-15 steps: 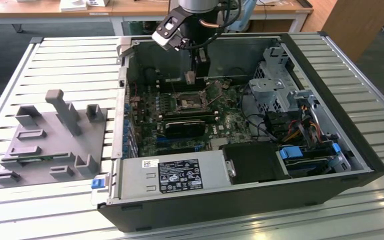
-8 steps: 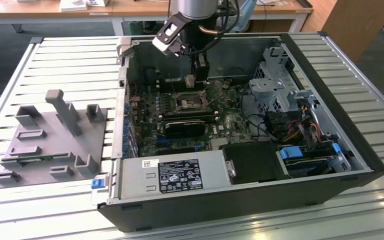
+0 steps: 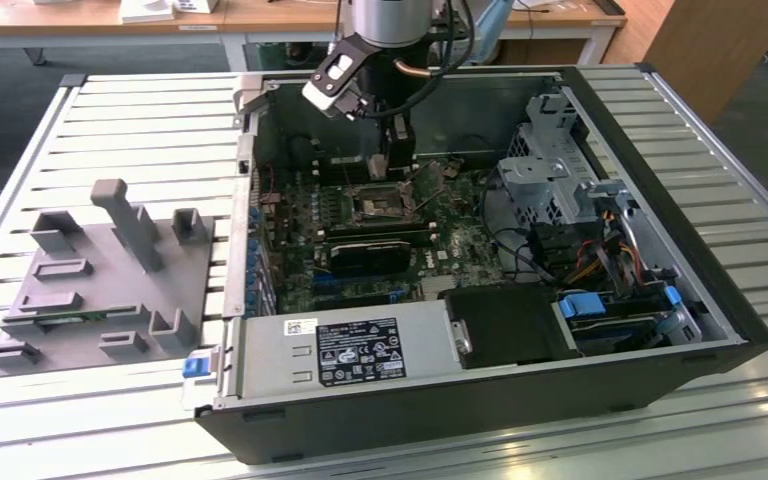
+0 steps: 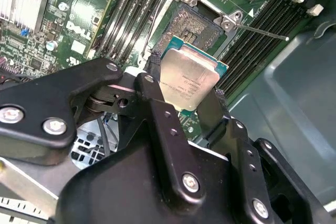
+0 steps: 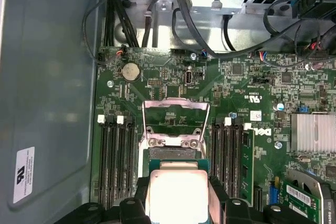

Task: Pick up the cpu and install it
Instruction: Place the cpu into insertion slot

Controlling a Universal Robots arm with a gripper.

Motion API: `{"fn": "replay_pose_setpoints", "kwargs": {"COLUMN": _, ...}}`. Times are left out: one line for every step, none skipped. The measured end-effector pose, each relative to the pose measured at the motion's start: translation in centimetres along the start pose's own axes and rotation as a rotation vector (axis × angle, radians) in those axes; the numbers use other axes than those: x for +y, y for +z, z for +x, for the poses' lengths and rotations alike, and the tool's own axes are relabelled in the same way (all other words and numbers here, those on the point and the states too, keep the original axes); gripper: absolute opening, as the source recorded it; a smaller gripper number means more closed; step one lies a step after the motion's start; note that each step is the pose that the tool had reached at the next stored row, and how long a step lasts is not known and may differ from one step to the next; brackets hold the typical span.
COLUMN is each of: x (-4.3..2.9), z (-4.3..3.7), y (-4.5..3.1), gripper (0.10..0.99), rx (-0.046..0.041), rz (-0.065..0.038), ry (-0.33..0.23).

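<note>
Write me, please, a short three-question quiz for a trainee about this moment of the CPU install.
1. True or false: the cpu already sits in the open socket.
2. What is the gripper shut on? A) the cpu B) a memory stick C) a cable
3. Fill in: in the exterior view, the grey holder block lies on that view's ____ of the computer case.
Key: 1 false, it is held above the socket; 2 A; 3 left.
</note>
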State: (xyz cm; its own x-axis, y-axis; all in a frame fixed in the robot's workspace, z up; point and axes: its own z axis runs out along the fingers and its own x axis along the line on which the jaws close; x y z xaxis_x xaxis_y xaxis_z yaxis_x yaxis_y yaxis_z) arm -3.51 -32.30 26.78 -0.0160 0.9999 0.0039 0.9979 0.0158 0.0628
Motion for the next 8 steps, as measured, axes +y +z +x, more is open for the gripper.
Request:
{"fn": "replay_pose_setpoints", "kwargs": {"x": -0.04, "z": 0.00, "y": 0.10, "gripper": 0.525, "rx": 0.0000, "rz": 0.000, "ry": 0.000}}
{"fn": "replay_pose_setpoints", "kwargs": {"x": -0.08, "z": 0.00, "y": 0.22, "gripper": 0.525, "rx": 0.0000, "rz": 0.000, "ry": 0.000}}
{"fn": "replay_pose_setpoints", "kwargs": {"x": -0.11, "z": 0.00, "y": 0.33, "gripper": 0.525, "rx": 0.0000, "rz": 0.000, "ry": 0.000}}
{"fn": "replay_pose_setpoints", "kwargs": {"x": -0.13, "z": 0.01, "y": 0.44, "gripper": 0.525, "rx": 0.0000, "rz": 0.000, "ry": 0.000}}
{"fn": "replay_pose_setpoints", "kwargs": {"x": -0.14, "z": 0.01, "y": 0.56, "gripper": 0.525, "rx": -0.0001, "rz": 0.000, "ry": 0.000}}
{"fn": "replay_pose_setpoints", "kwargs": {"x": -0.17, "z": 0.01, "y": 0.68, "gripper": 0.525, "rx": -0.0001, "rz": 0.000, "ry": 0.000}}
{"fn": "replay_pose_setpoints", "kwargs": {"x": -0.19, "z": 0.01, "y": 0.80, "gripper": 0.525, "rx": 0.0000, "rz": 0.000, "ry": 0.000}}
{"fn": "replay_pose_setpoints", "kwargs": {"x": -0.21, "z": 0.01, "y": 0.91, "gripper": 0.525, "rx": 0.0000, "rz": 0.000, "ry": 0.000}}
